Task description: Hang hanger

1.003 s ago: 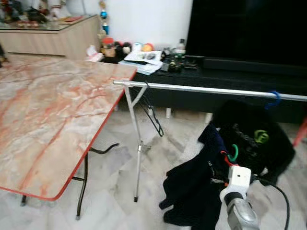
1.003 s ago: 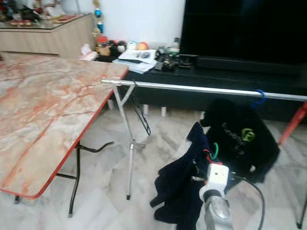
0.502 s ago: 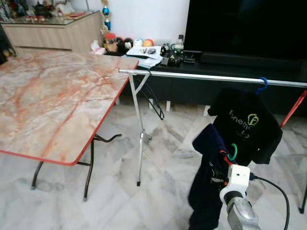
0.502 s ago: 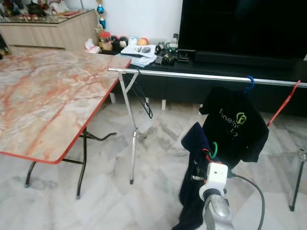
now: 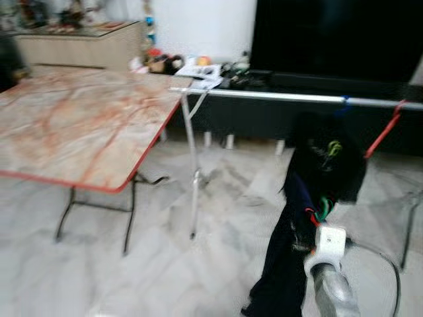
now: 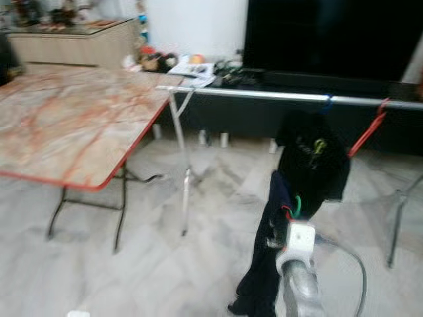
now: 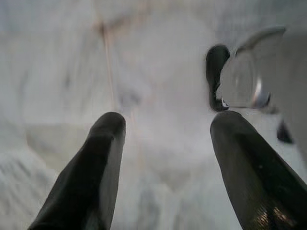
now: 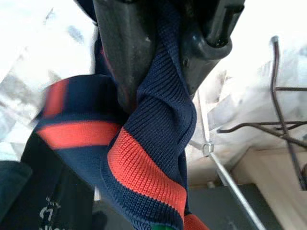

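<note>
Looks like somebody's living room. Big dark TV on a low black console, with balls, papers and other clutter spread along the console's left end. Left of that there's a wooden sideboard against the white wall. Marble tile floor, folding marble-top table, and a clothes rail standing just in front of the console.

A living room with a pale marble-tiled floor. At 10 o'clock, a folding table with a red-veined marble-pattern top and red edging stands on dark metal legs. At 1 o'clock, a large black television sits above a low dark cabinet. A wooden sideboard lines the white wall at 11 o'clock.
</note>
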Controlling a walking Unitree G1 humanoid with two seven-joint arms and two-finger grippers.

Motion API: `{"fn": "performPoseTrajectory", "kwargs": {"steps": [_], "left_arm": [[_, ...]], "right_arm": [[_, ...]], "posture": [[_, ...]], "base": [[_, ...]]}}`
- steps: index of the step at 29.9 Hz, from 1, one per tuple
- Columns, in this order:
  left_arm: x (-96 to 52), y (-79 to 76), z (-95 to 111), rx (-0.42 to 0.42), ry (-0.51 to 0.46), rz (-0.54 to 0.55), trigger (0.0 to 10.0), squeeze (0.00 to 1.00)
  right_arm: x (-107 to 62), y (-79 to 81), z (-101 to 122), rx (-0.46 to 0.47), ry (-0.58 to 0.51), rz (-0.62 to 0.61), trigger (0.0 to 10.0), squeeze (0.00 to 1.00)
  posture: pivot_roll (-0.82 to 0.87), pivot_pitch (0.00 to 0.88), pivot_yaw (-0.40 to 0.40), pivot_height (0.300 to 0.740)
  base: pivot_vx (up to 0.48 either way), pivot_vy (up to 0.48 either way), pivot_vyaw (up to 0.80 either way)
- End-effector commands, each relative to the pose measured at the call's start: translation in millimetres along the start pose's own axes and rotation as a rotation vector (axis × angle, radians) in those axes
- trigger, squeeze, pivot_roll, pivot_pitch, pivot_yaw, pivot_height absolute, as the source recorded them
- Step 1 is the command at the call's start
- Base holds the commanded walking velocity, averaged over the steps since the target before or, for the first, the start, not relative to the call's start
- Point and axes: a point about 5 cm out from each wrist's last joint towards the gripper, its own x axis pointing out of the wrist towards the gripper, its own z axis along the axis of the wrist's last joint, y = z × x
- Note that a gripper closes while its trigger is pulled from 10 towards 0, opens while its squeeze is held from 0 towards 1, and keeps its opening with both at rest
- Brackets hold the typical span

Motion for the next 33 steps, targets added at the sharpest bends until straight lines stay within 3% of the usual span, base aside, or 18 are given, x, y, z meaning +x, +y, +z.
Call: {"fn": "performPoseTrajectory", "kwargs": {"steps": [1, 22, 28, 33], "left_arm": [[0.2, 4.2, 7, -0.001, -0.014, 0.012, 10.0, 0.0], [0.1, 6.4, 9, 0.003, -0.034, 0.037, 10.0, 0.0], [-0.1, 7.2, 12, 0.039, -0.065, 0.058, 10.0, 0.0], [-1.4, 8.3, 20, 0.011, -0.163, 0.134, 10.0, 0.0]], "right_arm": [[3.6, 1.8, 9, -0.009, -0.029, 0.006, 10.0, 0.0], [7.3, -1.5, 8, -0.09, 0.05, 0.013, 10.0, 0.0], [8.7, -3.0, 9, -0.121, 0.087, 0.033, 10.0, 0.0], [14.0, -9.6, 16, -0.334, 0.207, 0.137, 10.0, 0.0]], "posture": [[0.09, 0.0, 0.008, 0.74], [0.09, 0.0, 0.008, 0.74], [0.1, 0.0, 0.007, 0.74], [0.11, 0.0, 0.0, 0.74]], "base": [[-0.304, 0.0, 0.0], [-0.043, 0.0, 0.0], [0.0, 0.0, 0.0], [0.0, 0.0, 0.0]]}}
